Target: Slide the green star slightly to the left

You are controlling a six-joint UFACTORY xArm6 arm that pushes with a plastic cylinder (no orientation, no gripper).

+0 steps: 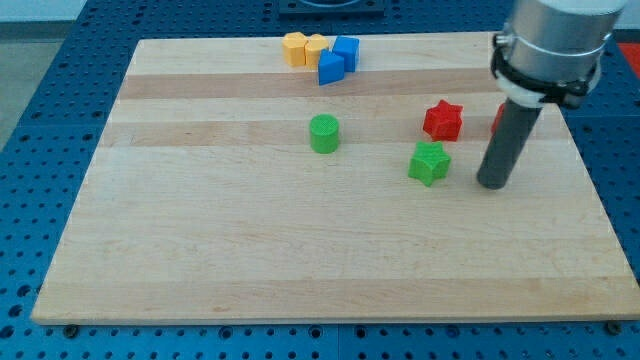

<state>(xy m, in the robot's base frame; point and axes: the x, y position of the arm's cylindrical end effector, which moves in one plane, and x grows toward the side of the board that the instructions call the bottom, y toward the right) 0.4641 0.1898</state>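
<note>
Nearest the camera, the green star (429, 163) sits just below-left of the red star (442, 120); my tip (491, 184), bare and holding nothing, stands near the green star's right, apart; small, light and rigid, probably; push its right face centrally.

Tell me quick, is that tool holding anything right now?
My tip: a plain rod, nothing to open or close, holding nothing, resting just to the view's right of the green star, apart from it.
</note>
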